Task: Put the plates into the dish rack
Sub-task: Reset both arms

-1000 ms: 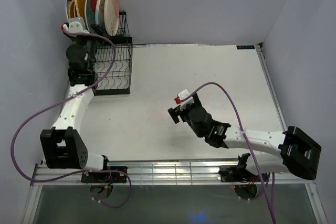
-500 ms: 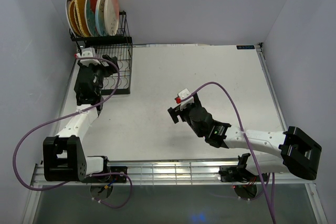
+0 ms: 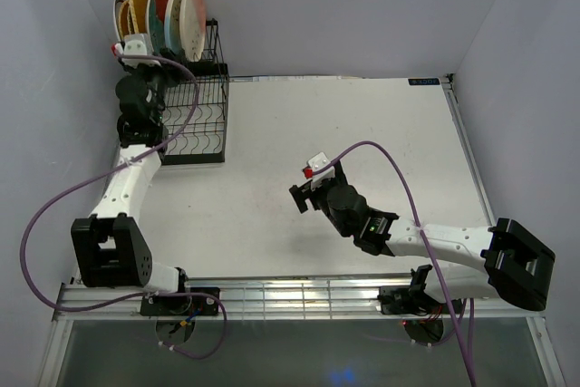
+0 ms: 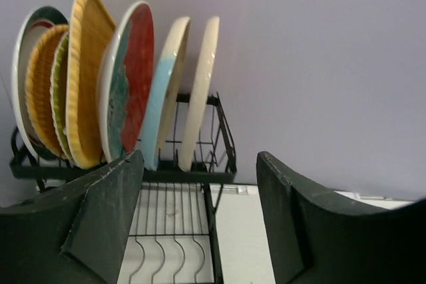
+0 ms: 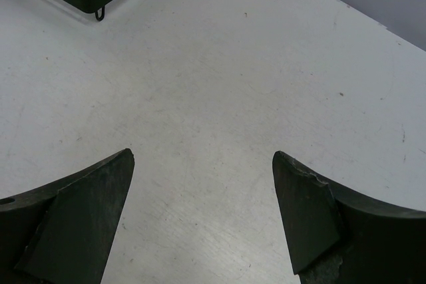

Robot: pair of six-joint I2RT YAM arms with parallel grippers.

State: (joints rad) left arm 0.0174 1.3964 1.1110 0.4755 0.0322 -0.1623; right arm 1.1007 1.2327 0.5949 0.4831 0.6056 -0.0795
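Looking at the far left corner, all the plates (image 3: 159, 15) are standing on edge in the raised upper basket of the dish rack (image 3: 195, 124). I'm counting seven edges in the left wrist view: a white plate with a green rim (image 4: 33, 24) at the far left, woven orange-yellow plates (image 4: 86, 78) next, then the red and teal floral plate (image 4: 130, 78), the cream and blue plate (image 4: 166, 91) and the cream and pink plate (image 4: 200, 78) on the right end. They're all tilting a bit and crowding close, and the left ones are overlapping, so I can't tell which are touching. The lower slotted part of the rack is sitting below them on the white table (image 3: 362, 133).

The left gripper (image 4: 200, 161) is hovering just in front of the plates with its fingers standing wide apart and gripping nothing, and its purple cable (image 3: 190, 108) is drooping across the lower wires. The right gripper (image 5: 203, 156) is hanging over the tabletop near the middle, well apart from the rack, fingers also gaping and holding nothing. Grey walls (image 3: 317, 6) are boxing in the table. A small black sticker (image 3: 424, 82) is sitting at the table's far edge, but the writing is too tiny to read
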